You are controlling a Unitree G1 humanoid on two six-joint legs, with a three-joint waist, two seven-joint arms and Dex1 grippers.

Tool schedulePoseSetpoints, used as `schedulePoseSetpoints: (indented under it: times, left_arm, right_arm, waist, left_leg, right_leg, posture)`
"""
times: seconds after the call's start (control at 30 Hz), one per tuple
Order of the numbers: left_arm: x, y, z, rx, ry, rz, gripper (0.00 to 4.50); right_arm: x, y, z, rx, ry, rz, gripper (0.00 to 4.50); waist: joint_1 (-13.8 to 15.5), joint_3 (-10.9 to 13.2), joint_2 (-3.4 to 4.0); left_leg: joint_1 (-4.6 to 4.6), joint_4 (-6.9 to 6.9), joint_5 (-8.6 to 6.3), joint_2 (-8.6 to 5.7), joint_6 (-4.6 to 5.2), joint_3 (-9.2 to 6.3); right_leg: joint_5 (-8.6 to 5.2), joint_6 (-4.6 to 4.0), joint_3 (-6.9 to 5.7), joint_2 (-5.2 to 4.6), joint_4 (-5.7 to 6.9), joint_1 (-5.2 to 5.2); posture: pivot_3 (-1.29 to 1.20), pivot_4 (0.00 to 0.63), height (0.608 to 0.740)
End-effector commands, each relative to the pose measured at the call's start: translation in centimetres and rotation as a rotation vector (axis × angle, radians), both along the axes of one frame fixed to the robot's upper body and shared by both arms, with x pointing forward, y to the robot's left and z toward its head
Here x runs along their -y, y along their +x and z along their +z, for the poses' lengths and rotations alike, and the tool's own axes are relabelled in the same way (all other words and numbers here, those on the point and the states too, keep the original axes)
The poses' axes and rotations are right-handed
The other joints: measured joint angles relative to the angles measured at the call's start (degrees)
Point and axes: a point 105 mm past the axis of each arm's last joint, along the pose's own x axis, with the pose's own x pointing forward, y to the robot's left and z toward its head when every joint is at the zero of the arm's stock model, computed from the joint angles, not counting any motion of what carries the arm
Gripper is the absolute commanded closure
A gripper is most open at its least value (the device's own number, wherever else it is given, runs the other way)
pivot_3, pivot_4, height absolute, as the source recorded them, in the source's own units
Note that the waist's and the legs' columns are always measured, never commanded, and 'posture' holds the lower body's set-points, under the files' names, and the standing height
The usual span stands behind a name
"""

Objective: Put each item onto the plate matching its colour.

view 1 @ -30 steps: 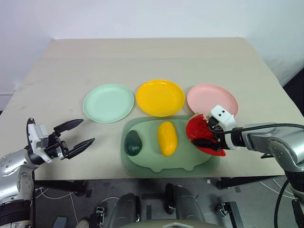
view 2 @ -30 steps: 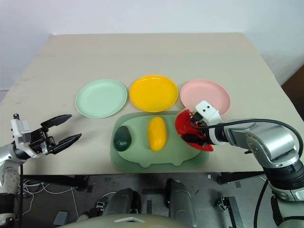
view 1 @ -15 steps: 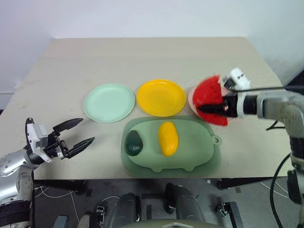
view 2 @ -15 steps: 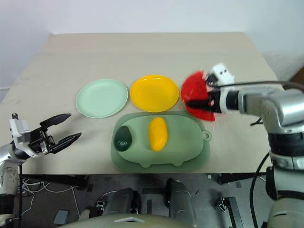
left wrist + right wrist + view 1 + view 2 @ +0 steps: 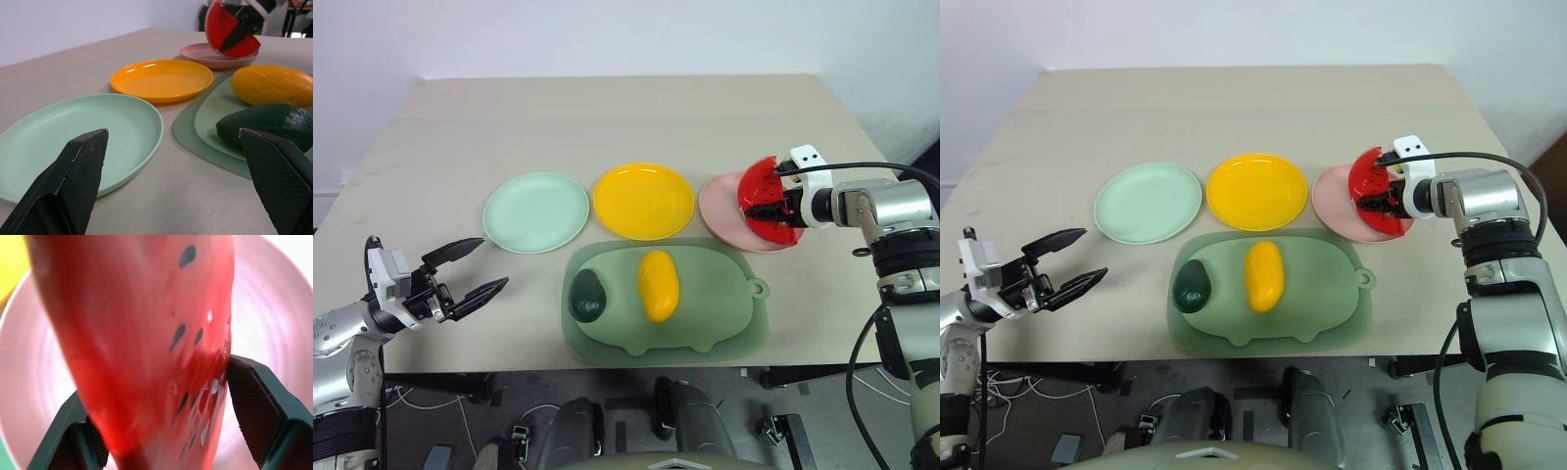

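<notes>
Tabletop (image 5: pixel 626 117) of pale beige carries, largest first, a green pig-shaped silicone board (image 5: pixel 705 313), three round plastic plates in mint green (image 5: pixel 535 211), yellow (image 5: pixel 643 201) and pink (image 5: pixel 724 201), then the toy fruits. The right gripper (image 5: pixel 771 204) has its jaws clamped on the red plastic watermelon wedge with black seeds (image 5: pixel 764 191), poised over the pink plate. Best lower it until the wedge rests flat near the plate's middle before releasing. The yellow oval toy mango (image 5: pixel 658 284) and dark green toy avocado (image 5: pixel 587 297) lie on the board. The left gripper (image 5: pixel 470 272) hovers, jaws spread wide and empty. A second ago the wedge was over the board's right end.
</notes>
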Motion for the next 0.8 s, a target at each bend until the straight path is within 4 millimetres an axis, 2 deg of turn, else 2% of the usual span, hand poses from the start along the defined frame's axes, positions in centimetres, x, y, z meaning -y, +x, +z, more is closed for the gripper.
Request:
schedulePoseSetpoints:
  times: [0.03, 0.13, 0.33, 0.53, 0.6, 0.67, 0.73, 0.8]
  left_arm:
    - [-0.1, 0.0, 0.7, 0.024, 0.003, 0.002, 0.0]
    - [0.1, 0.1, 0.7, 0.026, -0.001, -0.002, 0.0]
    - [0.2, 0.2, 0.5, 0.02, -0.002, -0.006, 0.0]
    - [0.3, 0.4, 0.5, 0.024, -0.002, -0.01, 0.0]
    - [0.4, 0.4, 0.6, 0.024, -0.002, -0.013, 0.0]
    - [0.4, 0.5, 0.6, 0.025, 0.0, -0.015, 0.0]
    - [0.3, 0.6, 0.6, 0.025, 0.002, -0.017, 0.0]
    - [0.4, 0.7, 0.6, 0.024, 0.007, -0.023, 0.0]
  right_arm:
    - [0.2, 0.8, 1.8, 0.055, -0.044, 0.027, 1.11]
    - [0.2, 0.8, 2.6, 0.059, -0.049, 0.053, 0.07]
    - [0.6, 0.0, 5.2, 0.083, -0.074, 0.127, 0.07]
    - [0.7, -1.5, 9.5, 0.162, -0.103, 0.194, 0.07]
    - [-0.2, -2.0, 11.2, 0.193, -0.062, 0.206, 0.07]
    - [-2.1, -2.9, 12.8, 0.216, -0.014, 0.258, 0.07]
    - [-4.3, -4.1, 13.4, 0.213, 0.029, 0.309, 0.07]
    - [-6.3, -5.3, 12.9, 0.189, 0.05, 0.358, 0.07]
  waist:
    - [0.01, 0.0, 0.0]
    - [0.04, 0.03, 0.05]
    - [0.24, 0.06, 0.1]
    - [0.17, 0.13, 0.21]
    - [0.03, 0.15, 0.25]
    - [-0.07, 0.17, 0.3]
    - [0.02, 0.18, 0.31]
    - [0.17, 0.17, 0.3]
  left_leg:
    - [0.0, 0.0, 0.0, 0.0, 0.0, 0.01]
    - [-0.01, 0.0, 0.0, 0.0, 0.0, 0.0]
    - [-0.01, 0.0, 0.0, 0.01, 0.0, -0.02]
    - [-0.01, 0.0, 0.0, 0.02, 0.0, -0.04]
    - [-0.01, 0.0, 0.0, 0.02, 0.0, -0.04]
    - [0.0, -0.01, 0.0, 0.04, 0.0, -0.02]
    - [-0.02, -0.02, 0.0, 0.05, -0.01, -0.01]
    - [-0.09, -0.02, 0.01, 0.07, -0.02, -0.03]
  right_leg:
    - [0.0, 0.0, 0.0, 0.0, 0.0, 0.0]
    - [0.0, 0.0, 0.01, -0.01, 0.0, 0.0]
    - [0.0, 0.0, 0.0, -0.02, 0.0, -0.01]
    - [0.0, 0.0, 0.0, -0.04, 0.01, -0.03]
    - [0.0, 0.0, 0.0, -0.03, 0.01, -0.04]
    - [0.0, 0.0, 0.01, -0.02, 0.02, -0.07]
    - [0.0, -0.01, 0.02, 0.0, 0.04, -0.11]
    - [0.01, -0.01, 0.01, 0.0, 0.05, -0.16]
  posture:
    - [0.0, 0.15, 0.733]
    - [0.0, 0.15, 0.733]
    - [0.0, 0.15, 0.733]
    - [0.0, 0.15, 0.733]
    - [0.0, 0.15, 0.733]
    - [0.0, 0.15, 0.733]
    - [0.0, 0.15, 0.733]
    - [0.0, 0.15, 0.733]
